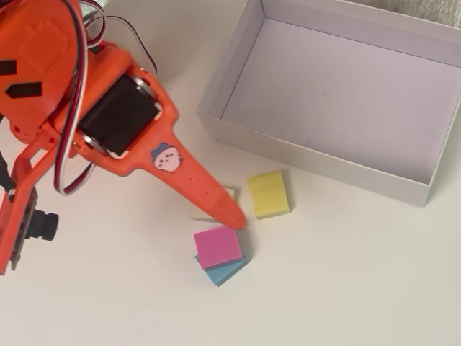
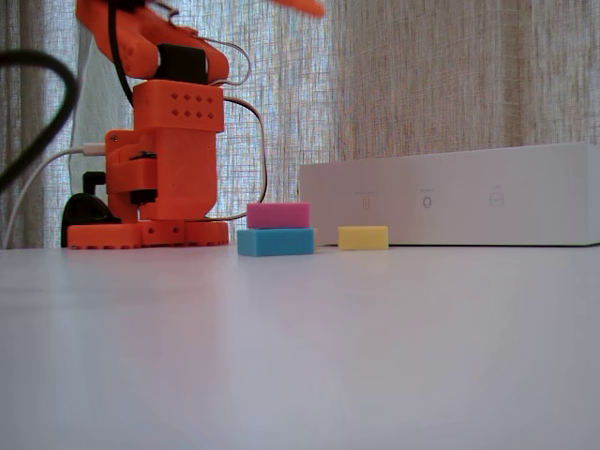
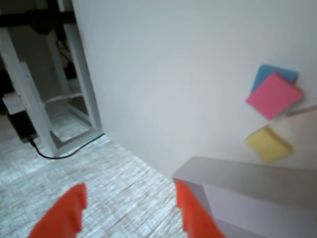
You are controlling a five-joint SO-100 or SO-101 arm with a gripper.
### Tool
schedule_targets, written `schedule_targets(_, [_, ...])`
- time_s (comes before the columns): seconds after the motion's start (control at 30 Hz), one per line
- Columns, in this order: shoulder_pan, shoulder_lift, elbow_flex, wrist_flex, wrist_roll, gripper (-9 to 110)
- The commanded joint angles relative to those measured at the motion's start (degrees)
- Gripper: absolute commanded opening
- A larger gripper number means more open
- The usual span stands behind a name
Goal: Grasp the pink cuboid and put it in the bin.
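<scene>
The pink cuboid lies flat on top of a blue block, slightly turned on it. The fixed view shows the same stack, pink cuboid on blue block, on the table. My gripper is open, with nothing between its two orange fingers. It hovers high above the table. In the overhead view one long orange finger ends just by the upper-right corner of the pink cuboid. The bin, a white shallow box, sits at the upper right and holds nothing. In the wrist view the pink cuboid is far right.
A yellow block lies between the stack and the bin's near wall. The orange arm base with its cables stands behind the blocks in the fixed view. A curtain hangs behind the table.
</scene>
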Motion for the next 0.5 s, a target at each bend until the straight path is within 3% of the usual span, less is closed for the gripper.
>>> schedule_targets(0.0, [-2.5,-11.1,-14.3,4.6,6.4,23])
schedule_targets(0.17, [-3.2,-20.5,-23.9,8.8,14.4,23])
schedule_targets(0.47, [-2.7,-25.8,-18.5,10.7,24.1,23])
